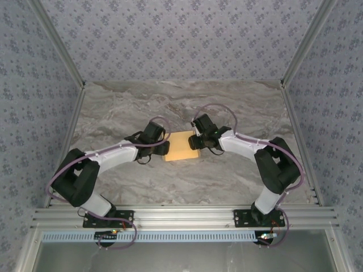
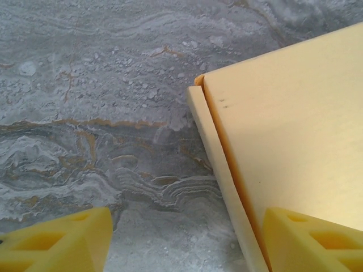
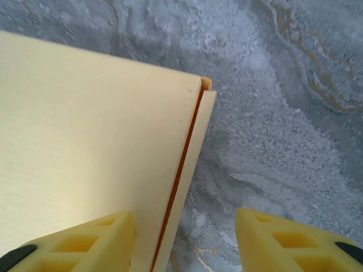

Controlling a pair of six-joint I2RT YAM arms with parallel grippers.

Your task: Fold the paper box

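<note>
Paper box [image 1: 181, 146] flat, squarish, skewed; left gripper [image 2: 187, 229], right gripper [image 3: 185, 229] wide astride edges.

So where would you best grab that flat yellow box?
Probably the narrow flap sticking out at the left side of the paper box, coming in low from the left. It lies flat on the table, so a protruding edge is all there is to pinch.

The end effector [image 2: 187, 246], fingers spread, straddles one edge of the paper box [image 2: 295, 124] lying on the marble table [image 2: 85, 113].
</note>
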